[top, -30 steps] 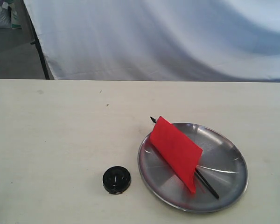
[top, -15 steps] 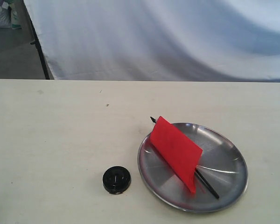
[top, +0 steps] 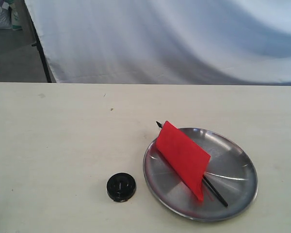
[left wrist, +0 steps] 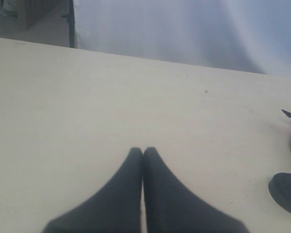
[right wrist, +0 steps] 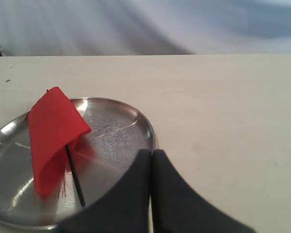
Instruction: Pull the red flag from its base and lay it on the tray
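The red flag (top: 183, 156) lies across the silver tray (top: 235, 167) at the front right of the table, its black stick slanting from a pointed tip at the rim to the tray's near side. In the right wrist view the red flag (right wrist: 51, 131) rests in the tray (right wrist: 119, 126). The round black base (top: 121, 187) stands by itself left of the tray, and the base (left wrist: 287, 191) shows at the left wrist view's edge. My left gripper (left wrist: 143, 151) is shut and holds nothing. My right gripper (right wrist: 152, 154) is shut, empty, well short of the tray. Neither gripper shows in the exterior view.
A pale tabletop (top: 63, 141) carries the things. A white cloth backdrop (top: 160, 39) hangs behind the table's far edge. A dark stand leg (top: 41, 53) rises at the back left.
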Robot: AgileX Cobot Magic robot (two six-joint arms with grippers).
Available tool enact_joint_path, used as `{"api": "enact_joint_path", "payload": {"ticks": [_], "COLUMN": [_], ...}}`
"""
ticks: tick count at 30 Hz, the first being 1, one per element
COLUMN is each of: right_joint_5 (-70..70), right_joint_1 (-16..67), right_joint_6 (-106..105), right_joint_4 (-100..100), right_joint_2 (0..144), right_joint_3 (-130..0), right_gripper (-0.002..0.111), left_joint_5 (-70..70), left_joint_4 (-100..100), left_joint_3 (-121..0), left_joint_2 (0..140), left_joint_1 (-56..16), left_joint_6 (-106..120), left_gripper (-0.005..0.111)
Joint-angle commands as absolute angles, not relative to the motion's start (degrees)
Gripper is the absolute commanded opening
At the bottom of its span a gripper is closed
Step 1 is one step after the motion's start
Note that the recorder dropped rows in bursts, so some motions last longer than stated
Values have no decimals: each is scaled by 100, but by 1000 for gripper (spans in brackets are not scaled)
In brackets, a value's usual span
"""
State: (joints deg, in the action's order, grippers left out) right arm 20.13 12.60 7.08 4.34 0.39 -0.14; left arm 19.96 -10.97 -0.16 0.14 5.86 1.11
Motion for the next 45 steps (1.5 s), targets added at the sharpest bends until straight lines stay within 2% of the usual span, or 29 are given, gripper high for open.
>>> {"api": "enact_joint_path", "payload": {"ticks": [1,20,36,45], "right_joint_5": [2013,2002,2002,2002], "right_joint_1": [1229,1229,1229,890], "right_joint_6": [613,-33,224,223], "right_joint_4": [458,-318,-318,-318], "right_joint_2": [0,0,0,0], "right_joint_3": [0,0,0,0], "right_gripper": [0,0,0,0], "left_joint_5": [1988,1988,1988,1988], "left_joint_4": [-1081,-1081,-1081,-1081], "left_joint_3": [0,0,0,0], "left_joint_2": [0,0,0,0], "left_joint_1": [591,591,591,591], "left_joint_6": [147,147,147,147], "left_gripper": [0,0,0,0]}}
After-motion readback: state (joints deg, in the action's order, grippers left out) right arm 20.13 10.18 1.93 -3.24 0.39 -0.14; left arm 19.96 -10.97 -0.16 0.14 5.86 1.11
